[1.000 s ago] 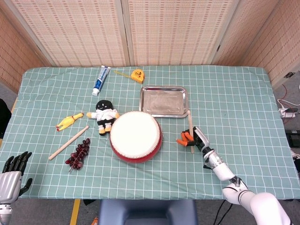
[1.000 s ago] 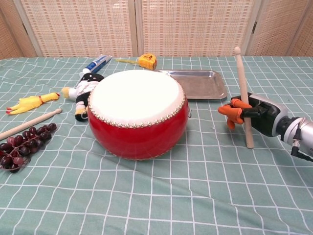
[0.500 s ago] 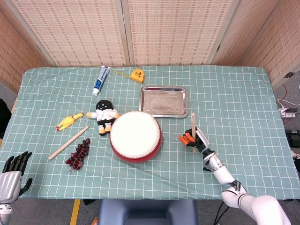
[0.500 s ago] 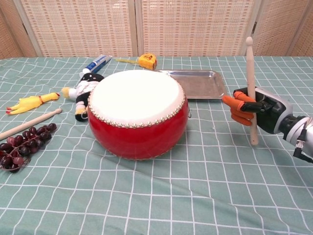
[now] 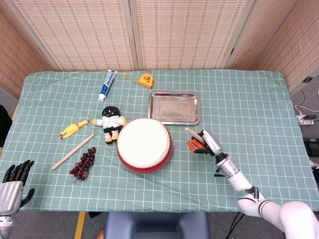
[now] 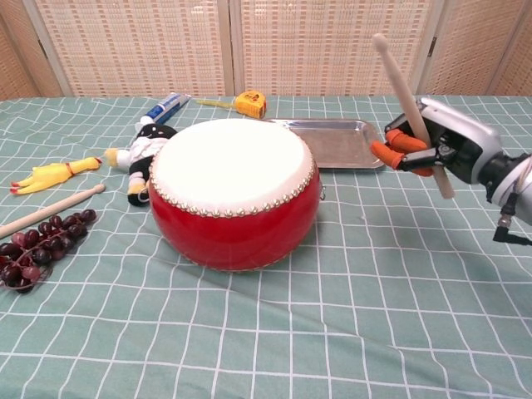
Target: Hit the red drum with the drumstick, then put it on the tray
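One drumstick (image 6: 406,101) is gripped in the right hand (image 6: 432,143), raised off the cloth and tilted, with its tip up and leaning left toward the red drum (image 6: 235,193). The orange-tipped fingers (image 6: 391,155) wrap around the shaft near its lower part, and the butt end pokes out below the hand. From the head view the same stick (image 5: 192,133) appears as a short length just right of the drum (image 5: 144,144), held by that hand (image 5: 204,143). The drum sits near the middle of the table (image 5: 249,99), white skin facing up, apart from the stick. The metal tray (image 5: 174,107) lies just beyond the drum, to its far right, with nothing on it.

A second wooden stick (image 5: 73,151) lies flat on the left of the drum, next to a bunch of dark grapes (image 5: 83,163). A small doll (image 5: 111,121) rests just left of the drum, with a yellow rubber chicken (image 5: 73,128) further left. At the far side lie a toothpaste tube (image 5: 107,85) and a yellow tape measure (image 5: 145,79). The left hand (image 5: 14,184) hangs at the near left corner, off the table, fingers apart and holding nothing.
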You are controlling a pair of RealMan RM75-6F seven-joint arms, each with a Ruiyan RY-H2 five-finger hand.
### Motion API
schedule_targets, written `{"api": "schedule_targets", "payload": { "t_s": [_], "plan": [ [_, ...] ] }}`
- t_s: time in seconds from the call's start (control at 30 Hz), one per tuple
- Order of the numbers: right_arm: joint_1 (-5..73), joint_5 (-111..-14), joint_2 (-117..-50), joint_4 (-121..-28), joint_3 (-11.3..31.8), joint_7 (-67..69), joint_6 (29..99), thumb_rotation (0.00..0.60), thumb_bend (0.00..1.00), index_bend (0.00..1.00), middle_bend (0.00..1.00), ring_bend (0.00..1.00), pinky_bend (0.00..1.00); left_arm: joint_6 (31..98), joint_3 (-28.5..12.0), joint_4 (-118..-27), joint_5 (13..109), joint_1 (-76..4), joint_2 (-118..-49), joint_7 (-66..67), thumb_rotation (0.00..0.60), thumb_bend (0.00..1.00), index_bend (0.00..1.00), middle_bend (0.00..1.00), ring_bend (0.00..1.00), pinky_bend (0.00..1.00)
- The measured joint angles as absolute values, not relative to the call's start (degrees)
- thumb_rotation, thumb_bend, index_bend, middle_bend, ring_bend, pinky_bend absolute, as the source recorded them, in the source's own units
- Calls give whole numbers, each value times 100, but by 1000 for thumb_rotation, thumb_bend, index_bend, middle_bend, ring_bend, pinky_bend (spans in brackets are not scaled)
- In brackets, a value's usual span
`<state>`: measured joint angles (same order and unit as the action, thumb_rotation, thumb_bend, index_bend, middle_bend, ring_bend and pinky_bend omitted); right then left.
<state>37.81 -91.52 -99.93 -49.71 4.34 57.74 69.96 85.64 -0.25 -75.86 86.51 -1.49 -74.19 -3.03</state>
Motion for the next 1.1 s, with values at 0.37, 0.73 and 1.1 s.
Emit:
{"api": "schedule_targets", "payload": {
  "t_s": [0.37,0.73,1.1],
  "plan": [
    [4596,-8375,-8937,-7087,1131,-164,5933,600,526,1000,1000,1000,1000,8622,-16,-7547,8694,-143,-7419,-377,600,311,80,51,82,20],
    [5395,-7217,-8696,-7840,1395,-4050,5357,600,527,1000,1000,1000,1000,8632,-23,-7488,8699,-148,-7448,-444,600,311,80,51,82,20],
    [5532,-7099,-8906,-7544,1147,-4376,5242,600,527,1000,1000,1000,1000,8608,-13,-7464,8687,-148,-7465,-458,600,312,80,51,82,20]
  ]
}}
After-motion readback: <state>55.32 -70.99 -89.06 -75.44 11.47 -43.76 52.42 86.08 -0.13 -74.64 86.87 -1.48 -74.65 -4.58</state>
